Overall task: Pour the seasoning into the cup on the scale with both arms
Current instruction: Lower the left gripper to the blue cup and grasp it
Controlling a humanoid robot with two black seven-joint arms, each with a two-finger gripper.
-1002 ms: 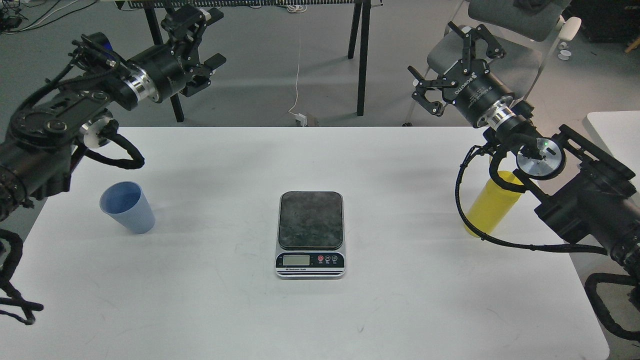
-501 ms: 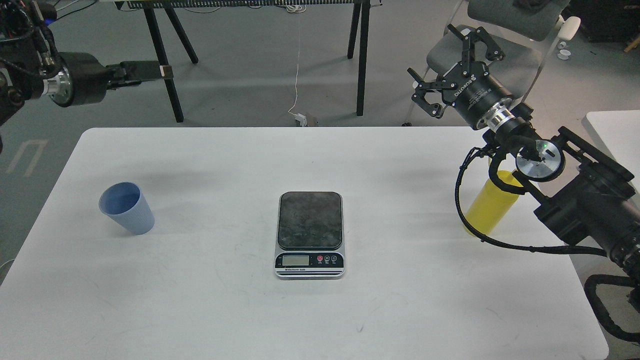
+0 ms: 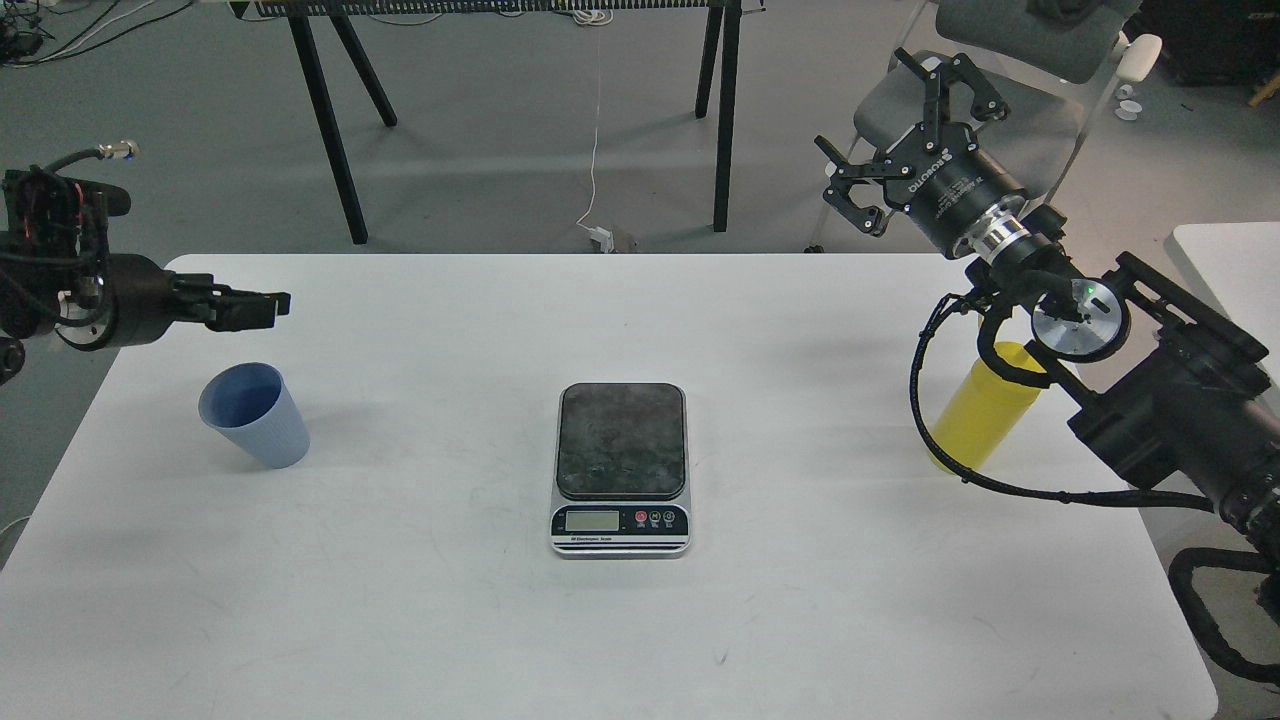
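While the left arm reaches in low from the left edge, its left gripper (image 3: 262,305) points sideways over the table's far-left part, just above and behind the cup (image 3: 254,415); seen edge-on and dark, whether its fingers are apart I cannot tell, and it carries nothing. Over on the other side, the right arm angles up and away, its right gripper (image 3: 912,125) raised beyond the table's far edge with both fingers spread wide and nothing between them. One cup, one scale (image 3: 620,468), one seasoning bottle (image 3: 981,410), two arms. That cup is light blue, tapered, ribbed plastic, standing upright on the white table (image 3: 420,620), well left of the scale. Dead centre sits the scale: dark mottled rectangular platform, silver base, small display, round buttons. The yellow bottle stands far right, its top hidden behind the right arm's wrist and black hose.
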